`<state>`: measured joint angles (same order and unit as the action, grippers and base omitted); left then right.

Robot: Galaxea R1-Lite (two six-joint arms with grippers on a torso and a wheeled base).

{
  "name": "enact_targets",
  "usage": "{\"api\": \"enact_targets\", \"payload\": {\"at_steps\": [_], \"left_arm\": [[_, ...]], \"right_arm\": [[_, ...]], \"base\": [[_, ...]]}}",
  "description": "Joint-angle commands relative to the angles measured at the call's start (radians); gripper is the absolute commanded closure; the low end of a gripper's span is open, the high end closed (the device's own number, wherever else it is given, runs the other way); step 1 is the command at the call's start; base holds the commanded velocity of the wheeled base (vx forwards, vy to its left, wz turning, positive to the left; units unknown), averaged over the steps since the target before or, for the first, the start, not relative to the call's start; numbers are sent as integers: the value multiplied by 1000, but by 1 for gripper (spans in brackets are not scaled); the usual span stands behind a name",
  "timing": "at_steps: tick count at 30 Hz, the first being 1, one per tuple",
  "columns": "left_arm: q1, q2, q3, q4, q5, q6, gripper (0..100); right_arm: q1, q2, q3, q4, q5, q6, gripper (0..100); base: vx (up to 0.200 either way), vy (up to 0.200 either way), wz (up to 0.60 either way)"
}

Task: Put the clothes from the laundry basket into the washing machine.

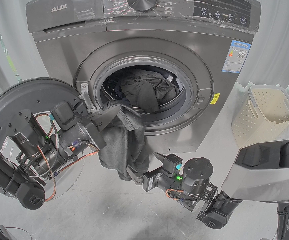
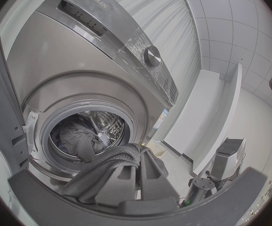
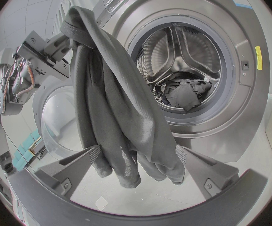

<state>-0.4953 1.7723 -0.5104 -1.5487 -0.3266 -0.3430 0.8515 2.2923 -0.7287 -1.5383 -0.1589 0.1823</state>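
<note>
A grey garment (image 1: 124, 140) hangs in front of the washing machine (image 1: 191, 47), just below the rim of its round opening. My left gripper (image 1: 109, 114) is shut on the garment's top edge, and its fingers (image 2: 148, 176) pinch the cloth (image 2: 104, 170). My right gripper (image 1: 144, 166) sits lower and is open. Its fingers (image 3: 92, 154) stand wide apart on either side of the garment's hanging lower end (image 3: 123, 116). Dark clothes (image 1: 147, 87) lie inside the drum (image 3: 186, 57). The cream laundry basket (image 1: 267, 114) stands on the floor to the machine's right, with no clothes visible in it.
The machine's door (image 1: 34, 94) is swung fully open to the left, behind my left arm. Bare grey floor (image 1: 94, 204) lies in front of the machine. A white curtain (image 1: 277, 24) hangs behind.
</note>
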Motion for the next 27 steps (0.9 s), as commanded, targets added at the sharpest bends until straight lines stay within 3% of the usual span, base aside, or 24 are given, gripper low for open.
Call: {"api": "enact_targets", "payload": {"at_steps": [1, 13, 27], "left_arm": [[1, -4, -2, -1, 0, -1, 100], [0, -30, -14, -1, 4, -4, 100], [-6, -33, -13, -1, 4, -2, 100]], "right_arm": [[-28, 13, 15, 1, -1, 0, 0], [-28, 95, -3, 3, 2, -4, 0], [-31, 145, -138, 10, 12, -18, 0]], "base": [[0, 0, 0], [0, 0, 0], [0, 0, 0]]}}
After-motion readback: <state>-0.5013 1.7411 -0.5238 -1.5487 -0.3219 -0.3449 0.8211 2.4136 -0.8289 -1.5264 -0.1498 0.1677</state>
